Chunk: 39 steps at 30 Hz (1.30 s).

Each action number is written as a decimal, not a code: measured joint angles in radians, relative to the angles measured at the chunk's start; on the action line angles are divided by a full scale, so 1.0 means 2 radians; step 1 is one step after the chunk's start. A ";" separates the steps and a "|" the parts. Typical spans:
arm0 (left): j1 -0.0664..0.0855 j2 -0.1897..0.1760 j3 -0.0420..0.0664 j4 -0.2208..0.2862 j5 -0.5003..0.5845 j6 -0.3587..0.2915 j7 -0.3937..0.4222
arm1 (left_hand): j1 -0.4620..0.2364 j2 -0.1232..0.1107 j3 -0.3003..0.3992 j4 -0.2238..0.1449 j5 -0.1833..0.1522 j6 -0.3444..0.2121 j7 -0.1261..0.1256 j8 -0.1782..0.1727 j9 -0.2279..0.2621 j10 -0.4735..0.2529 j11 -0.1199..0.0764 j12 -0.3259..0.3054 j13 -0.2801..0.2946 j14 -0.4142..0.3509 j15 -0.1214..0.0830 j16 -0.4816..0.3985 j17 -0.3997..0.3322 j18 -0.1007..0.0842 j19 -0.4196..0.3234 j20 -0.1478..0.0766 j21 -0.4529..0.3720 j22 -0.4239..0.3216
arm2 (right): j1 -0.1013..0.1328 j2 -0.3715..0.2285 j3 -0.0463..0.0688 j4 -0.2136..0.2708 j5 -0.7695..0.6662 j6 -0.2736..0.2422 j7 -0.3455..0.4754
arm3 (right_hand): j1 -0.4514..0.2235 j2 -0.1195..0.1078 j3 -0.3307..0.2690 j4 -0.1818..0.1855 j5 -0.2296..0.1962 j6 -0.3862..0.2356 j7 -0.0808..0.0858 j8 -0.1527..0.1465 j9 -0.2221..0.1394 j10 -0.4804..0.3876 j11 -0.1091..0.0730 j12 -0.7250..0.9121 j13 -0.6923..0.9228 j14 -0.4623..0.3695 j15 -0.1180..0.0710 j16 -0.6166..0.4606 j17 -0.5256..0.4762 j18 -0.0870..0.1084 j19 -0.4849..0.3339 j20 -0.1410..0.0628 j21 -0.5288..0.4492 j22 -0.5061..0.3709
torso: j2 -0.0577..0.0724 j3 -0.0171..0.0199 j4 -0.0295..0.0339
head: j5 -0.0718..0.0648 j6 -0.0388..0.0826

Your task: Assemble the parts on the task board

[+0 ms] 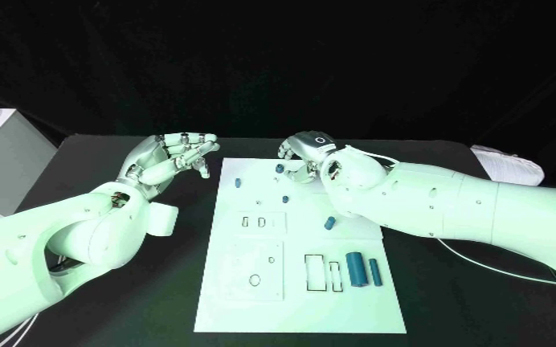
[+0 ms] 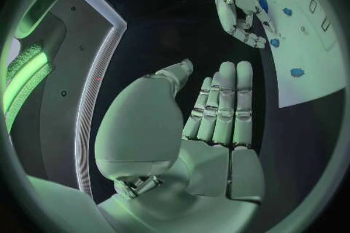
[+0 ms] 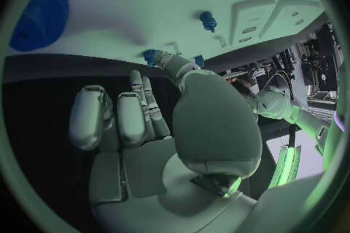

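Observation:
The white task board [image 1: 232,307] lies in the middle of the black table. Small blue parts stand near its far edge [image 1: 238,181] [image 1: 280,168] [image 1: 285,199]; another lies mid-board [image 1: 330,222], and two longer blue pieces [image 1: 356,270] [image 1: 375,271] lie at its right side. My right hand [image 1: 307,153] hangs over the far edge, fingers pointing down beside a blue part [image 3: 149,57]; nothing shows between them. The same right hand [image 2: 237,9] appears over the board [image 2: 306,70]. My left hand [image 1: 173,154] hovers left of the board, holding nothing, its fingers [image 2: 226,105] partly bent.
Rectangular recesses [image 1: 263,221] [image 1: 315,272] and a ring-shaped one [image 1: 255,280] mark the board. A large blue toothed part [image 3: 40,14] and a blue peg [image 3: 209,20] show in the right wrist view. A white object [image 1: 510,162] lies at the table's right edge, a pale box [image 1: 18,150] at its left.

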 measured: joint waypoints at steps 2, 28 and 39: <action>0.000 -0.001 0.000 0.000 0.000 0.000 0.000 | 0.000 0.000 0.000 0.000 0.000 0.000 0.000 0.000 0.000 0.000 0.000 0.000 0.000 0.000 0.000 0.000 0.000 0.000 0.000 0.000 0.000 0.000 | 0.000 -0.016 0.000 0.016 0.003 -0.005 0.001 | 0.002 0.002 -0.001 0.001 0.001 0.000 0.000 0.000 0.000 0.001 -0.001 0.000 0.000 0.000 0.000 -0.001 -0.003 0.000 0.000 0.000 -0.006 -0.003 | 0.000 0.0002 -0.0003 | 0.000 0.000; 0.000 0.000 0.000 -0.012 0.000 0.007 -0.001 | 0.000 0.000 0.001 -0.001 0.000 0.000 0.000 0.000 0.000 0.000 0.000 0.000 0.000 -0.002 0.002 0.002 0.000 0.000 -0.004 0.000 0.000 0.000 | 0.015 -0.130 0.008 0.067 0.169 0.024 0.019 | 0.027 0.005 -0.099 0.049 0.004 0.008 -0.005 -0.010 0.004 0.202 -0.021 0.657 0.612 0.003 -0.011 0.085 0.162 -0.022 0.021 -0.013 0.103 0.070 | -0.004 0.0103 -0.0123 | -0.001 0.004; 0.000 0.001 0.000 -0.014 0.000 0.008 -0.001 | 0.000 0.000 0.001 -0.001 0.000 0.000 0.000 0.000 0.000 0.000 0.000 0.000 0.000 -0.002 0.002 0.002 0.000 0.000 -0.004 0.000 0.000 0.000 | 0.006 -0.115 0.008 0.046 0.175 0.047 -0.006 | 0.034 0.012 -0.127 0.074 0.008 0.003 0.000 -0.005 0.007 0.202 -0.014 0.749 0.615 0.002 -0.005 0.105 0.162 -0.032 0.021 -0.006 0.136 0.070 | -0.004 0.0104 -0.0113 | -0.002 0.000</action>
